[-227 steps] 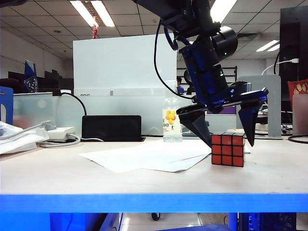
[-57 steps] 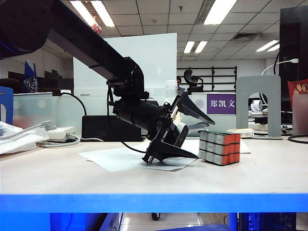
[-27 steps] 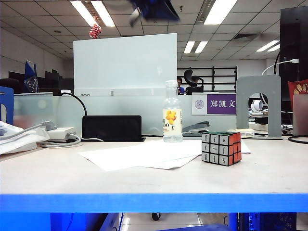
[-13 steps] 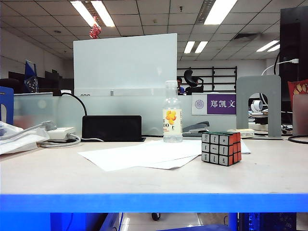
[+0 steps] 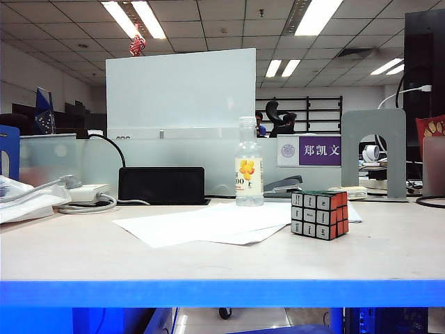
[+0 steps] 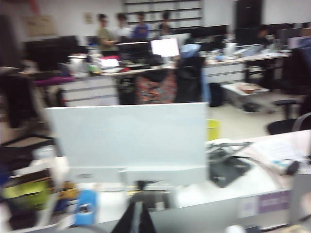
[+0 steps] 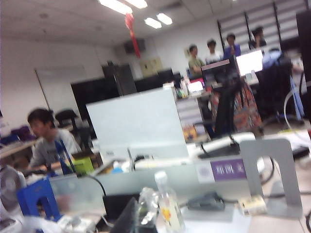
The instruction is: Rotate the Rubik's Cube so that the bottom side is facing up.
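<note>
Black-edged and small, the Rubik's Cube (image 5: 319, 215) stands free on the pale table (image 5: 208, 261), with nothing touching it. Its near face shows white stickers, the side face red ones, and a thin strip of green shows along its top. Just beside the cube, toward the left of the exterior view, sheets of white paper (image 5: 208, 224) lie flat; the cube's base seems to rest at their edge. Behind the cube and a little to that same side stands a clear bottle (image 5: 249, 170), upright and taller than the cube. Further that way lies a low black box (image 5: 161, 185), well apart from the cube.

Neither arm appears in the exterior view. In the left wrist view, the left pincer (image 6: 139, 217) shows only as dark tips pressed together, held high and well apart from the cube, facing a white partition board (image 6: 129, 138). In the right wrist view, the right pincer (image 7: 136, 218) shows only one dark tip near the bottle (image 7: 167, 204); its fingers are together.
</note>
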Available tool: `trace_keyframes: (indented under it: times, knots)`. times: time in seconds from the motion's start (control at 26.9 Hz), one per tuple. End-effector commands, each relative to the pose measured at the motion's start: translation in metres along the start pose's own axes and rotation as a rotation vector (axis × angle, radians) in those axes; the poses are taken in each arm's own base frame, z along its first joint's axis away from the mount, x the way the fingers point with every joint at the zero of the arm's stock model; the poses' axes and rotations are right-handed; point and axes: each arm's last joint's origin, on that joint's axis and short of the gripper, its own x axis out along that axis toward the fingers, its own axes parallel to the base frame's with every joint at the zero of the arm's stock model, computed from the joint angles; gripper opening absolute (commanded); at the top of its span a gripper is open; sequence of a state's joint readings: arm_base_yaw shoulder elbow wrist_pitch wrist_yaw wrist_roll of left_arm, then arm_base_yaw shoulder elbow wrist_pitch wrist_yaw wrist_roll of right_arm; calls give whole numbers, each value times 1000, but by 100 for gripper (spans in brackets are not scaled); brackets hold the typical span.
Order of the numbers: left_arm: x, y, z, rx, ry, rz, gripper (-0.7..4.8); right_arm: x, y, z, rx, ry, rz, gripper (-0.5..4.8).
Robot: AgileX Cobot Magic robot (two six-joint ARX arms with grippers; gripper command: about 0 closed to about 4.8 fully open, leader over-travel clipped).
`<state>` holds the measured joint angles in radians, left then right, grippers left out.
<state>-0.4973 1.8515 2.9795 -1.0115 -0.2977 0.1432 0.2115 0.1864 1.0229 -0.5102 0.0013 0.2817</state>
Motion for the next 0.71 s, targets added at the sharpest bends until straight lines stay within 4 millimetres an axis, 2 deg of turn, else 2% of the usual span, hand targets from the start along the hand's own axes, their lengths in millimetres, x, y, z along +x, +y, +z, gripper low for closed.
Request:
trace_keyframes:
  times: [0.04,0.11,0.19,0.26,0.3,0.45,0.52,0.63,0.71]
  knots:
    - [-29,12,7,29,23,80,-6,-6,3,11,6,-45,10,-4]
    - [-46,19,11,35,32,106,-6,-7,3,12,7,-49,12,-4]
    - [-82,32,19,36,28,130,-6,-9,5,15,11,-56,33,-4]
    - [-106,40,24,13,6,133,-6,-14,7,22,9,-78,61,-4]
    - [-131,48,28,-10,-20,135,-6,-18,9,28,8,-101,67,-4]
    - [-202,72,27,-14,-18,212,-6,-24,11,35,-36,-135,69,-4]
    - [-230,82,22,-9,1,270,-6,-23,9,30,-113,-81,40,-4]
    - [-277,96,21,-35,-81,261,-6,-15,1,10,-130,55,-67,-4]
    - [-294,101,18,-8,-96,272,-6,-5,-4,-6,-108,105,-79,-4]
